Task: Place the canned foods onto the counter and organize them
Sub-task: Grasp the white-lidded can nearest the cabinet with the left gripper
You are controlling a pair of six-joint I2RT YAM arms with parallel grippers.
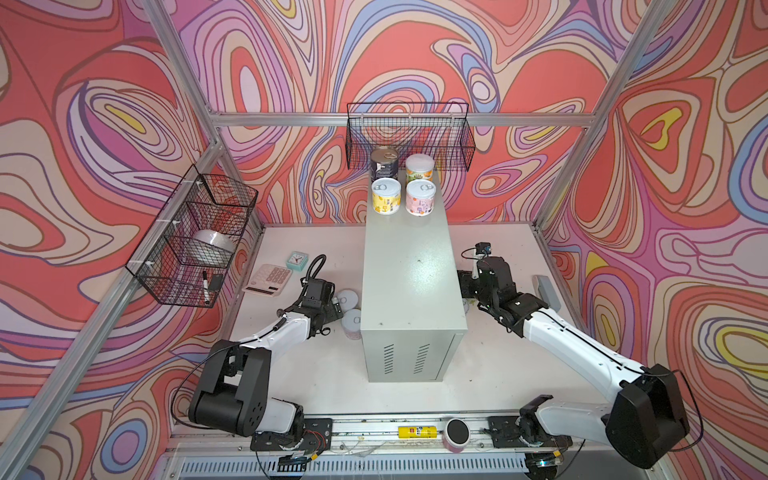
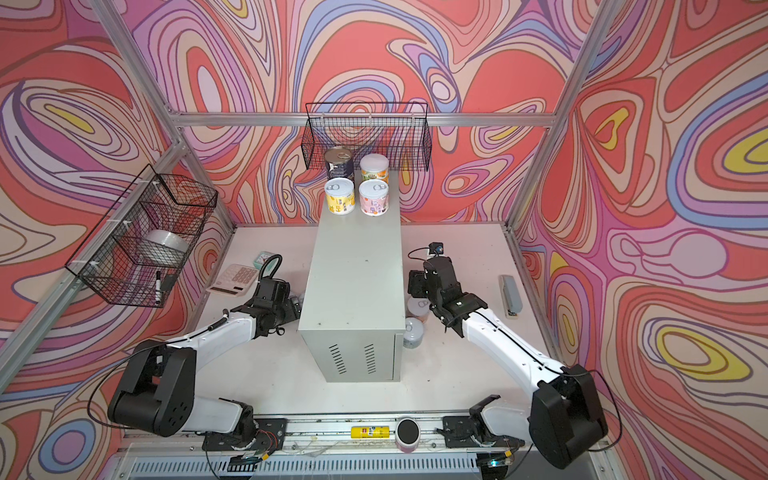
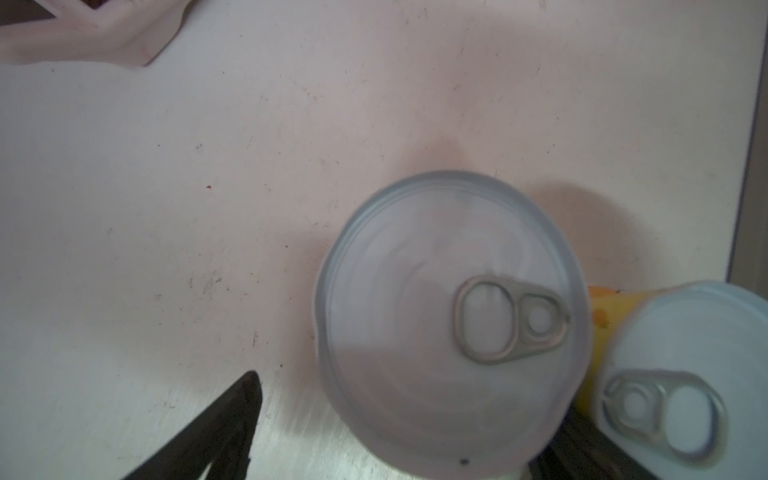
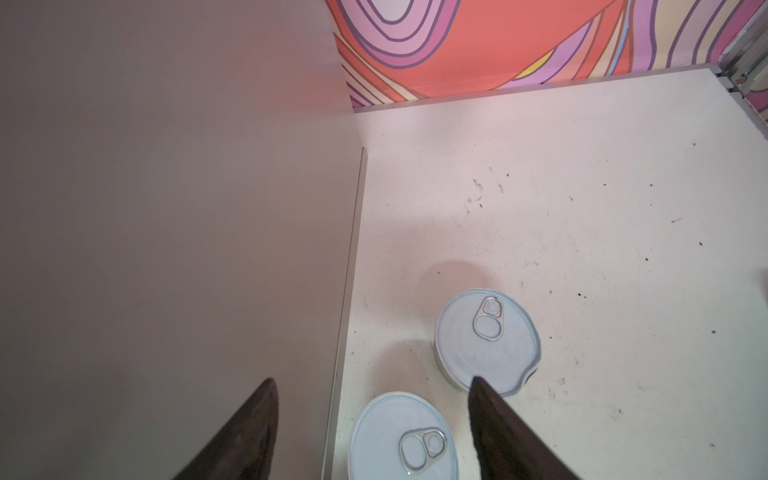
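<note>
Well, we start at the left gripper [image 1: 336, 308]. Its jaws are spread wide. In the left wrist view we see one dark finger [image 3: 232, 419], with a strip of bare table between it and a white-lid can [image 3: 449, 324]. That can stands upright between the jaws, and we see nothing pinching it. The picture is a bit blurry. A second can [image 3: 673, 374] with a yellow side stands just beside it. In a top view both cans stand on the white table [image 1: 324, 374], close to the counter [image 1: 405, 282], on its 9 o'clock side.

Next we look at the right gripper [image 4: 372, 380]. Its jaws are apart too, and they hold nothing. Two more cans stand upright on the table by it: a can by the fingertip [image 4: 486, 340] and a can by the counter wall [image 4: 401, 436]. They are on the 3 o'clock side of the counter.

The counter stands in the middle of the table. At its 12 o'clock end four cans stand upright in a square. The dark-blue can [image 1: 384, 164] and the green and orange can [image 1: 419, 168] are at the back. The yellow can [image 1: 386, 195] and the pink can [image 1: 420, 198] are in front of them.

At 10 o'clock from the left gripper lie a pink calculator [image 1: 268, 279] and a little clock [image 1: 297, 261].
</note>
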